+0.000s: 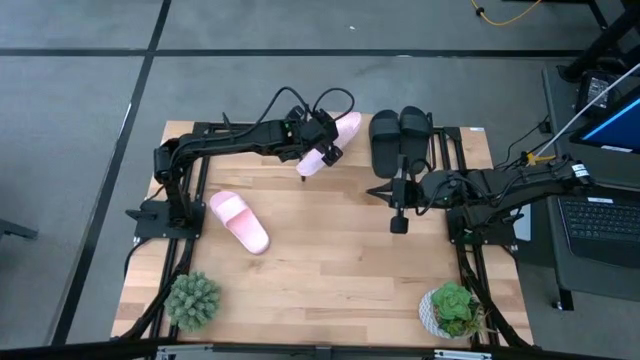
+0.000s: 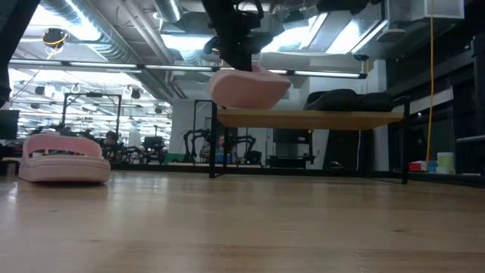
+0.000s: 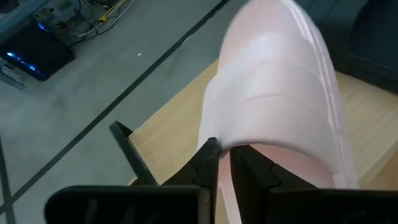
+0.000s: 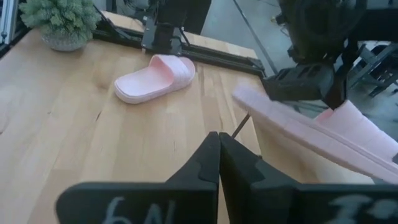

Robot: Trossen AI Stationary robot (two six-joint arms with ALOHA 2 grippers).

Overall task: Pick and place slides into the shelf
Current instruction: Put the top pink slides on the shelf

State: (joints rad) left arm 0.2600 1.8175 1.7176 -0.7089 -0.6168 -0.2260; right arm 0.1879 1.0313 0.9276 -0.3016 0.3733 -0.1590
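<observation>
My left gripper (image 1: 322,152) reaches toward the far edge and is shut on a pale pink slide (image 1: 335,140), held in the air by the shelf's left end. In the low view this slide (image 2: 248,87) hangs just above the level of the light-wood shelf board (image 2: 341,119). Two black slides (image 1: 400,135) lie side by side on the shelf (image 1: 460,150). The second pink slide (image 1: 238,220) rests sole down on the table, left of centre. My right gripper (image 1: 398,218) is shut and empty, in front of the shelf. My left gripper pinches the pink slide's sole edge (image 3: 225,186) between its two fingers (image 3: 205,165), on the heel side of the wide strap (image 3: 273,93). The fingers come from above, pointing down. The slide is lifted clear and tilted, seen from the side in the right wrist view (image 4: 323,137).
A small potted plant stands at the near left corner (image 1: 193,300) and another at the near right corner (image 1: 452,308). Black arm frames run along both table sides. A laptop (image 1: 600,215) sits beyond the right edge. Bare tabletop lies between the arms.
</observation>
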